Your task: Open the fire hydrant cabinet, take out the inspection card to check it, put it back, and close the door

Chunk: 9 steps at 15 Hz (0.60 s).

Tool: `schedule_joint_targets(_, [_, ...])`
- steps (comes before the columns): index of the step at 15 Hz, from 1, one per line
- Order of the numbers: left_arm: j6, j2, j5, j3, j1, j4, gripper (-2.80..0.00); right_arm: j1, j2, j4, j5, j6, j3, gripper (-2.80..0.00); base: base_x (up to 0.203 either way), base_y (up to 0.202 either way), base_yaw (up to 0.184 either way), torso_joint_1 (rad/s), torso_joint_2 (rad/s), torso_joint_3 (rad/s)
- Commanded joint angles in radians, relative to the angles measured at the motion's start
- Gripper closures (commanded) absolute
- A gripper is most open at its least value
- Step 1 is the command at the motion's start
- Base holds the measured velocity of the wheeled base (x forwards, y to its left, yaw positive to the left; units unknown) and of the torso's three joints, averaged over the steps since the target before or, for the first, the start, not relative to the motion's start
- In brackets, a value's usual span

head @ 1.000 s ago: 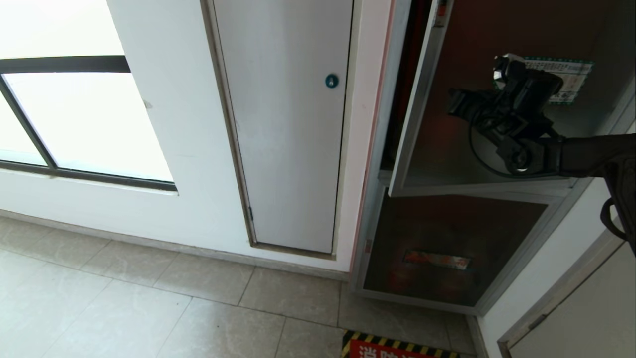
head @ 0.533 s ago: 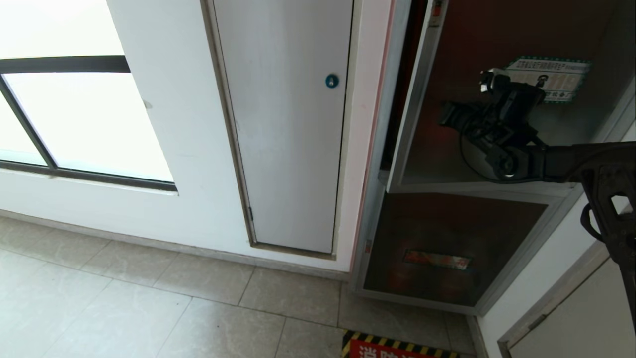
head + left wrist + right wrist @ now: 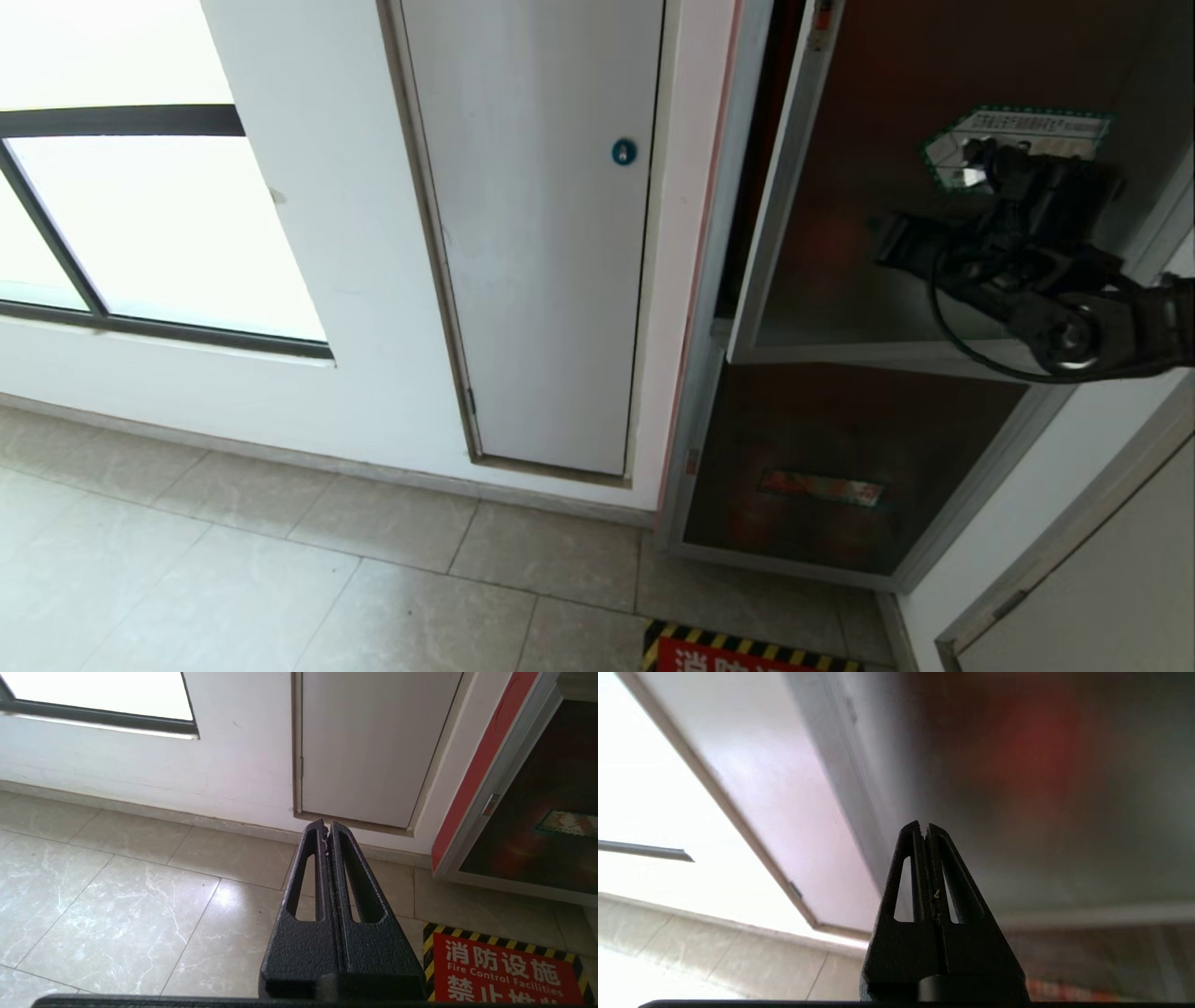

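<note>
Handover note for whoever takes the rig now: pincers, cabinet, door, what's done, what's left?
Right pincer: shut, empty, raised in front of the tinted glass of the door.
Left pincer: shut, empty, parked low over the floor.
Door: ajar, its latch edge standing off the frame of the fire hydrant cabinet. A green-bordered label sits on the glass.
Inspection card: not in view, so whether it was checked cannot be told.
Left at least: close the door.

Right tool [image 3: 925,828] raised, closed; left tool [image 3: 326,826] closed.
</note>
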<state>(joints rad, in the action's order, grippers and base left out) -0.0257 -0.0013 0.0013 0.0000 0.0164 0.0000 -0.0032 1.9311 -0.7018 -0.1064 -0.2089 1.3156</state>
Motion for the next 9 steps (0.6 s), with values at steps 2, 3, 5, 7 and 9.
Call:
schedule_joint_targets(2, [0.000,0.001,0.000,0.000,0.000,0.000,0.00,0.002,-0.413,-0.037,-0.005,-0.001,-0.378,0.00,0.000,0.000,0.000,0.000,0.00,0.000])
schedule_joint_targets(3, [0.000,0.001,0.000,0.000,0.000,0.000,0.00,0.002,-0.511,-0.044,-0.007,-0.001,-0.467,0.00,0.000,0.000,0.000,0.000,0.00,0.000])
schedule_joint_targets(5, [0.000,0.001,0.000,0.000,0.000,0.000,0.00,0.002,-0.709,-0.050,-0.010,-0.001,-0.625,0.00,0.000,0.000,0.000,0.000,0.00,0.000])
schedule_joint_targets(7, [0.000,0.001,0.000,0.000,0.000,0.000,0.00,0.003,-0.915,-0.022,-0.022,0.002,-0.740,0.00,0.000,0.000,0.000,0.000,0.00,0.000])
schedule_joint_targets(9, [0.000,0.001,0.000,0.000,0.000,0.000,0.00,0.003,-1.112,0.077,-0.046,0.005,-0.813,0.00,0.000,0.000,0.000,0.000,0.00,0.000])
